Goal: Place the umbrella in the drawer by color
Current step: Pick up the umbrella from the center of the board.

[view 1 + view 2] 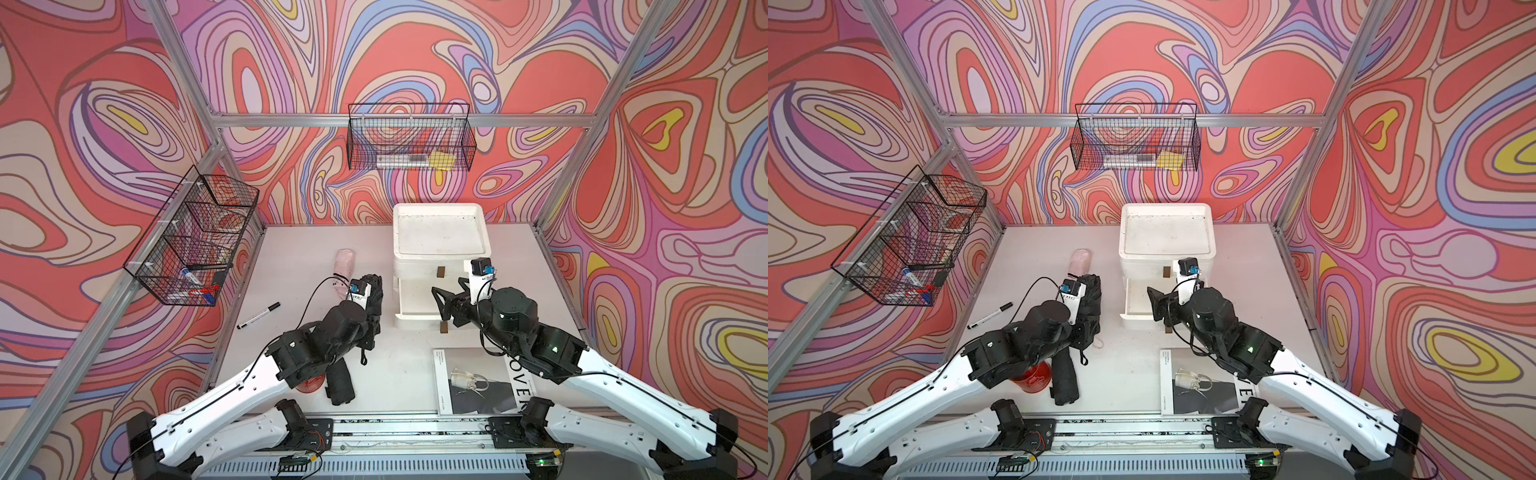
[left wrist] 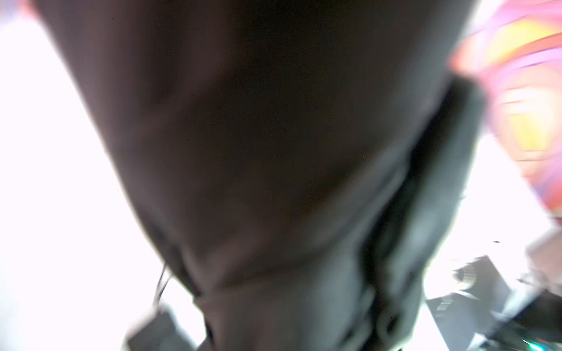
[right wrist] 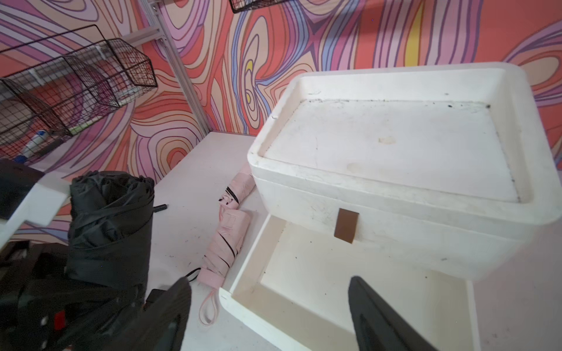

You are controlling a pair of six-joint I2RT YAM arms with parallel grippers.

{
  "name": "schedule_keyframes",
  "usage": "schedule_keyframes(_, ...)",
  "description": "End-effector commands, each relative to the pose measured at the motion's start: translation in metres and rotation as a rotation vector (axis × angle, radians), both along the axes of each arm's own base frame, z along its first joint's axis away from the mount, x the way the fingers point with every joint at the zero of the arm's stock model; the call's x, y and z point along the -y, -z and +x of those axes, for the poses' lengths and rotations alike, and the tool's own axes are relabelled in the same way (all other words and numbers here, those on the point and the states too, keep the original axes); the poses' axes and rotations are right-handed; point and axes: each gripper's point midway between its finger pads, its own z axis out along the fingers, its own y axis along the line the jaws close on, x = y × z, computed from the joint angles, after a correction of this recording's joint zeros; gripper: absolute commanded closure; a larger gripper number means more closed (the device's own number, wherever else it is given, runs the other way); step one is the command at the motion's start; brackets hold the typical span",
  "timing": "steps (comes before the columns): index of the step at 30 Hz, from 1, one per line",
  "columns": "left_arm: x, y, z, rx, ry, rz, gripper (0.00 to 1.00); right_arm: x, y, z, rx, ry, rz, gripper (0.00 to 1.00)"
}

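White plastic drawer unit (image 1: 419, 272) sits at the worktop's back edge, with its lower drawer (image 1: 415, 301) standing open toward the front edge. Just left of it, your left gripper (image 1: 368, 326) is clamped on the black umbrella (image 3: 109, 231), which is tilted up off the worktop. The pink umbrella (image 3: 226, 240) lies flat beside the unit's left wall. Your right gripper (image 3: 269, 285) hangs over the open drawer, jaws spread and empty.
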Motion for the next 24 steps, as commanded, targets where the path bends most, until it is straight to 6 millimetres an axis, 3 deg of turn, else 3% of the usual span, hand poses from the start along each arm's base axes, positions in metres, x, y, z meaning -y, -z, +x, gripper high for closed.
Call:
schedule_keyframes(1, 0.050, -0.070, 0.008, 0.366, 0.237, -0.142, 0.67, -0.020, -0.019, -0.014, -0.036, -0.129, 0.040, 0.16)
schedule_keyframes(6, 0.092, -0.091, -0.011, 0.532, 0.482, -0.240, 0.70, -0.043, -0.036, -0.018, -0.084, -0.218, 0.066, 0.14)
schedule_keyframes(9, 0.104, -0.095, -0.023, 0.567, 0.588, -0.252, 0.71, -0.052, -0.035, -0.021, -0.124, -0.264, 0.044, 0.13)
schedule_keyframes(19, 0.100, -0.081, -0.035, 0.558, 0.635, -0.245, 0.70, -0.066, -0.028, -0.051, -0.138, -0.471, -0.022, 0.15)
schedule_keyframes(24, 0.100, -0.074, -0.050, 0.541, 0.705, -0.256, 0.70, -0.064, -0.021, -0.058, -0.154, -0.513, -0.111, 0.25)
